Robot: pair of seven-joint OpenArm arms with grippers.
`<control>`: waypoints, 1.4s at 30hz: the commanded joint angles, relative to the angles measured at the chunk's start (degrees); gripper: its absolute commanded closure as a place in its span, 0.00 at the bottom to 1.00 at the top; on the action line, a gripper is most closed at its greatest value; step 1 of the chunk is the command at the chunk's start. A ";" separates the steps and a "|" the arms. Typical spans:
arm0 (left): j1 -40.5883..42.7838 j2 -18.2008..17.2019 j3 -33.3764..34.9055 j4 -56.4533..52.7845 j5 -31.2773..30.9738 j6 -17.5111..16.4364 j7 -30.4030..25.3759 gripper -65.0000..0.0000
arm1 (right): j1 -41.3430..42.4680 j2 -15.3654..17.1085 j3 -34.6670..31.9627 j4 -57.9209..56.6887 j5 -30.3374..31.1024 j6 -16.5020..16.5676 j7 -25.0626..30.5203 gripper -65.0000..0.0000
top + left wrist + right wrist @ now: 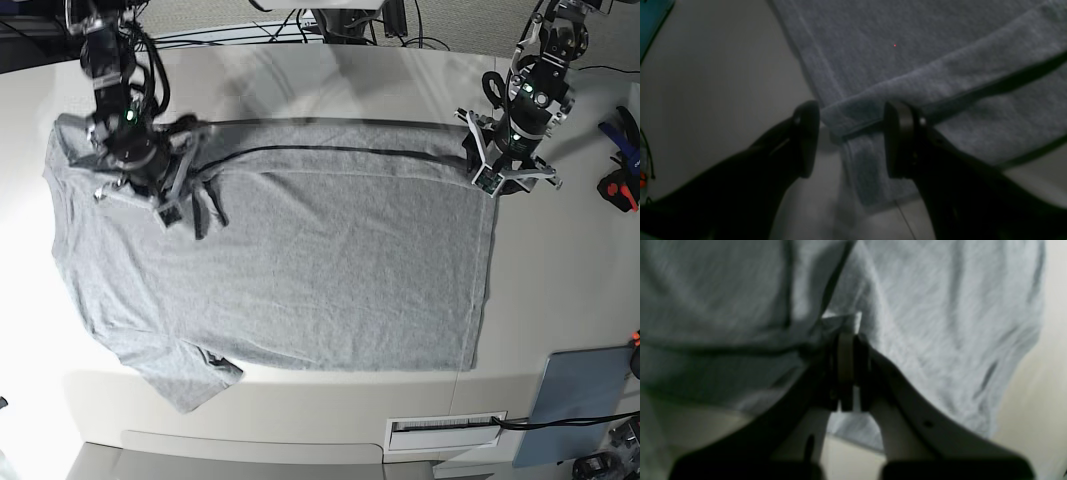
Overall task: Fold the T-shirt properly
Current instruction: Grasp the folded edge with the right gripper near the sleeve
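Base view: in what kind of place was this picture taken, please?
Probably a robotics lab or test bench. Two robot arms work over a pale table, cables lie bundled along its far edge, and a grey T-shirt is spread out as the work piece.

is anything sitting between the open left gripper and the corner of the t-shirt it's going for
Nothing visible does. In the left wrist view the left gripper stands open with its jaws on either side of the folded hem corner of the T-shirt, only bare table beside it. The right gripper is shut on cloth at the other end.
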 commanded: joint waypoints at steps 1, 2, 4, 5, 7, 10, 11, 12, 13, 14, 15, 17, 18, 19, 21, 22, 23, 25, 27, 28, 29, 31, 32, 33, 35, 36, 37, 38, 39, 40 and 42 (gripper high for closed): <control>-0.28 -0.79 -0.48 0.90 0.11 0.48 -1.07 0.51 | -0.90 0.79 0.28 1.68 -1.05 -0.11 1.79 0.96; -0.28 -0.79 -0.48 0.90 0.11 0.46 -1.07 0.51 | -2.23 0.76 0.28 2.21 -1.73 -0.09 2.36 0.96; -0.28 -0.79 -0.48 0.90 0.11 0.46 -1.07 0.51 | -4.35 0.79 0.28 3.04 -2.05 0.20 2.40 0.96; -0.28 -0.79 -0.48 0.90 0.11 0.48 -1.07 0.51 | -5.27 0.79 0.28 3.37 -2.01 0.61 2.43 0.96; -0.28 -0.79 -0.48 0.90 0.11 0.48 -1.07 0.51 | -6.86 0.79 0.28 4.07 -1.97 1.05 2.47 0.96; -0.28 -0.79 -0.48 0.90 0.11 0.48 -1.09 0.51 | -8.66 0.76 0.26 5.46 -1.88 1.09 2.60 0.96; -0.28 -0.79 -0.48 0.90 0.11 0.48 -1.09 0.51 | -9.05 0.76 0.26 5.95 -1.77 1.09 2.71 0.96; -0.28 -0.79 -0.48 0.90 0.11 0.48 -1.09 0.51 | -9.20 0.76 0.26 6.27 -1.70 1.09 2.58 0.96; -0.28 -0.79 -0.48 0.90 0.11 0.48 -1.09 0.51 | -9.16 0.76 0.26 6.29 -1.64 1.07 2.21 0.96; -0.28 -0.79 -0.48 0.90 0.11 0.48 -1.09 0.51 | -9.14 0.79 0.26 6.29 -1.55 1.07 2.05 0.96; -0.28 -0.79 -0.48 0.90 0.11 0.48 -1.07 0.51 | -9.14 0.76 0.26 6.27 -1.55 1.05 1.68 0.96; -0.28 -0.79 -0.48 0.90 0.09 0.46 -1.09 0.51 | -9.14 0.79 0.28 6.27 -1.57 1.07 1.53 0.93; -0.28 -0.79 -0.48 0.90 0.09 0.46 -1.09 0.51 | -9.14 0.79 0.26 6.27 -1.55 1.16 1.51 0.90; -0.28 -0.79 -0.48 0.90 0.11 0.46 -1.09 0.51 | -9.14 0.76 0.26 6.27 -1.55 1.29 1.53 0.85; -0.28 -0.79 -0.48 0.90 0.09 0.48 -1.09 0.51 | -9.14 0.76 0.26 6.27 -1.31 1.86 1.51 0.75; -0.28 -0.79 -0.48 0.90 0.09 0.46 -1.09 0.51 | -9.14 0.76 0.26 6.27 -0.57 2.47 1.31 0.72; -0.28 -0.79 -0.48 0.90 0.09 0.46 -1.09 0.51 | -9.14 0.76 0.26 6.29 0.81 2.73 1.07 0.69; -0.28 -0.79 -0.48 0.90 0.09 0.48 -1.09 0.51 | -9.14 0.76 0.26 6.29 3.91 3.43 0.76 0.69; -0.28 -0.79 -0.48 0.90 0.09 0.46 -1.09 0.51 | -8.98 0.79 0.28 6.29 5.99 3.78 0.74 0.69; -0.28 -0.79 -0.48 0.90 0.11 0.48 -1.09 0.51 | -8.83 0.79 0.28 6.29 6.23 3.76 0.83 0.69; -0.31 -0.81 -0.48 0.90 0.11 0.48 -1.09 0.51 | -8.63 0.79 0.28 6.29 6.19 3.76 0.94 0.69; -0.31 -0.81 -0.48 0.90 0.11 0.48 -1.09 0.51 | -7.87 0.79 0.28 6.34 6.19 3.72 1.07 0.69; -0.31 -0.81 -0.48 0.90 0.11 0.48 -1.09 0.51 | -7.39 0.79 0.28 6.36 6.19 3.69 1.16 0.69; -0.31 -0.81 -0.48 0.90 0.11 0.48 -1.07 0.51 | -6.86 0.79 0.28 6.43 6.19 3.67 1.16 0.69; -0.31 -0.81 -0.48 0.90 0.09 0.48 -1.03 0.51 | -6.10 0.79 0.31 7.21 6.16 3.63 1.36 0.69; -0.31 -0.81 -0.48 0.92 0.09 0.48 -1.01 0.52 | -5.92 0.79 0.42 8.00 6.14 3.45 1.36 0.69; -0.28 -0.79 -0.48 0.92 0.07 0.48 -0.98 0.53 | -5.95 0.76 0.85 9.01 6.14 3.28 1.40 0.69; -0.28 -0.79 -0.50 0.92 0.02 0.48 -0.83 0.55 | -5.99 0.76 1.55 9.94 6.14 2.16 1.33 0.69; -0.31 -0.81 -0.48 0.92 -0.15 0.48 -0.61 0.59 | -6.01 0.76 2.54 10.58 5.84 0.85 1.07 0.70; -0.28 -0.81 -0.50 0.92 -0.15 0.48 -0.59 0.63 | -6.03 0.76 3.89 10.86 5.40 -0.13 0.76 0.72; -0.28 -0.79 -0.50 0.94 -0.15 0.48 -0.04 0.71 | -6.27 0.76 7.41 10.82 4.15 -0.46 0.15 0.82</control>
